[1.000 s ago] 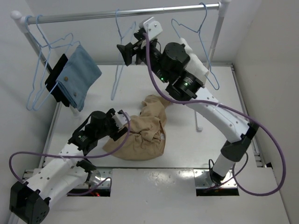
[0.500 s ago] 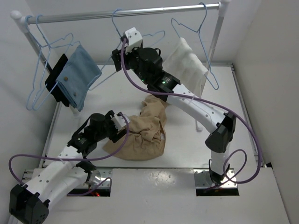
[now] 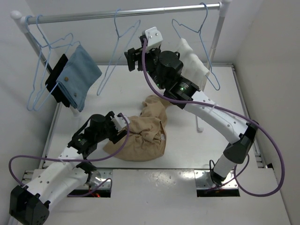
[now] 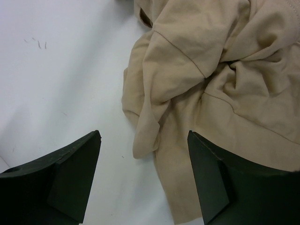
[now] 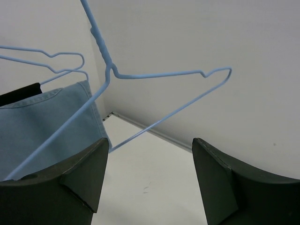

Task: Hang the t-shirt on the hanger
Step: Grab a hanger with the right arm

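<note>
Top view: tan short-sleeved cotton t-shirt (image 3: 145,133) lies crumpled on white table (image 3: 187,151), nr centre, not on anything. Thin light-blue bare wire hanger (image 3: 121,33) hangs by its hook from grey rail (image 3: 84,17), skewed. R gripper (image 3: 132,59) is raised just beside it. L gripper (image 3: 123,121) sits low at shirt's left edge. Task barely begun, I'd say: hanger and shirt both still to be picked up, then shirt threaded on.

L wrist: L gripper (image 4: 144,137) jaws wide, empty, above shirt (image 4: 211,93) edge; no contact visible.

R wrist: R gripper (image 5: 150,143) jaws wide, holding nothing. Hanger (image 5: 159,74) just ahead, lower wire running toward one finger; touching or not, can't tell. Folded blue cloth (image 5: 42,122) behind.
</note>
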Controlling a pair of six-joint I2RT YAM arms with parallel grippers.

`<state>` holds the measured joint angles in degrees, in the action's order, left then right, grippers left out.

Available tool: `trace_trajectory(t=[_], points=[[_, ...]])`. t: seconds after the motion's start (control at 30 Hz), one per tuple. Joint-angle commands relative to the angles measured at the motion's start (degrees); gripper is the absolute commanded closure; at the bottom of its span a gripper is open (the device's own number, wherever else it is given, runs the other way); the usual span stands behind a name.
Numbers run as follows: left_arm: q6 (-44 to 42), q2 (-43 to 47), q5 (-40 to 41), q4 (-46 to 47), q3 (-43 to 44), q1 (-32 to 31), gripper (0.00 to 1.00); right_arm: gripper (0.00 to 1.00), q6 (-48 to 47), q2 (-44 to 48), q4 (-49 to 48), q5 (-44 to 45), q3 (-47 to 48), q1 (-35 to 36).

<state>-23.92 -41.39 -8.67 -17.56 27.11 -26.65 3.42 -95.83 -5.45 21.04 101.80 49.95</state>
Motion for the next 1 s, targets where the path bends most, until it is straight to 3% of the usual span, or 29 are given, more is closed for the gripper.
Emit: trace_trajectory(t=[0.0,0.33,0.57,0.8,0.97], points=[[0.2,0.3,-0.6,1.0,0.0,0.6,0.20,0.28,-0.8,1.5,1.8,1.2,2.4,-0.1],[0.2,0.8,-0.6,1.0,-0.6,0.6,0.20,0.24,6.5,2.1,7.1,-2.4,11.7,1.0],[0.2,0.8,-0.6,1.0,-0.6,0.6,0.20,0.24,8.3,3.3,5.7,-2.0,9.8,1.0],[0.2,0.8,-0.6,1.0,-1.1,0.6,0.20,0.19,10.5,-2.3,5.8,-5.4,15.6,1.0],[0.2,0.8,-0.6,1.0,-1.1,0.6,0.20,0.19,10.3,-4.2,4.8,3.1,14.7,1.0]])
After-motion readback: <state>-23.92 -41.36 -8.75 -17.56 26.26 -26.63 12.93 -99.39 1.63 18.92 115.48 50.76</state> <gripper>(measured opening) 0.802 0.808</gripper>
